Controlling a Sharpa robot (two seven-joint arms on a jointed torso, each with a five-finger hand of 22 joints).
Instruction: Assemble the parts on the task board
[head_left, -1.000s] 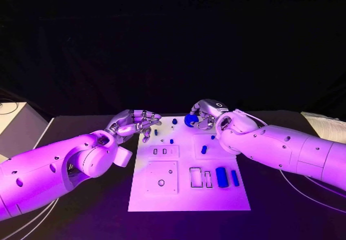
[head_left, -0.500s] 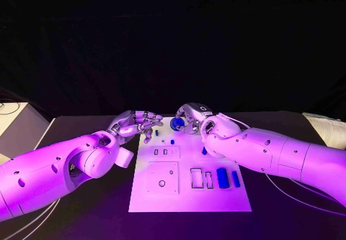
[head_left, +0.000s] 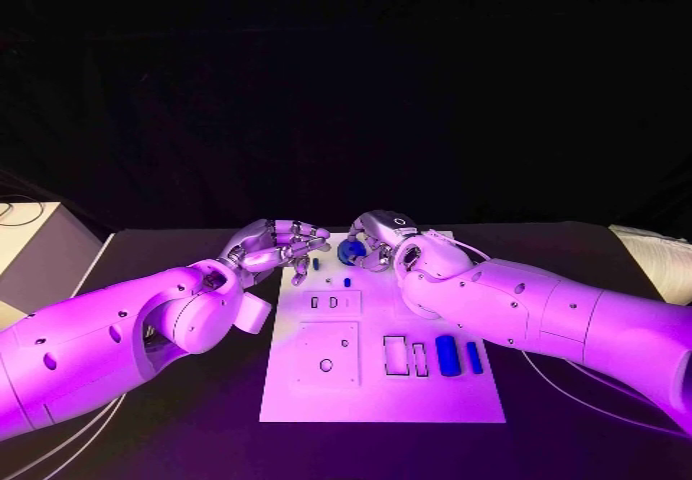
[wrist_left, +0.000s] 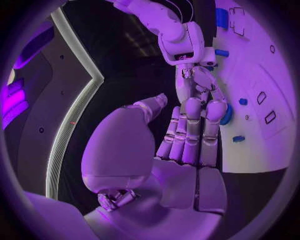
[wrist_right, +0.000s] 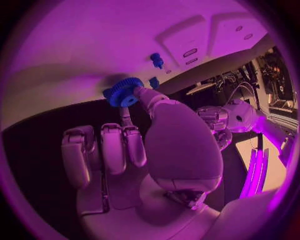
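- At the far end of the task board (head_left: 378, 395), your right hand (head_left: 378, 238) pinches a blue toothed gear (wrist_right: 124, 92) between thumb and a fingertip; its other fingers (wrist_right: 105, 150) are curled toward the palm and hold nothing.
- Your left hand (head_left: 274, 247) hovers just beside that end of the board, over its left edge, fingers curled inward; nothing shows in them, so read it as part open and empty.
- Loose blue parts sit on the board: a peg (wrist_right: 157, 60) near the gear, and two upright bars (head_left: 457, 356) toward the near end beside the rectangular slots (head_left: 394, 355).
- Risk: the pinch on the gear looks light, at its rim. Tilt it as you lower and it may slip out and roll off the board onto the black worktop (head_left: 173, 440).
- Risk: your two hands are close together at the far end. Bring the right hand further across and its fingers may knock the left.
- Risk: the peg stands close to the gear, so a low pass could topple it.
- Hard to read: the seat meant for the gear is masked by your right hand and forearm, so you cannot tell whether the gear is above its post or beside it, nor whether it touches the board.
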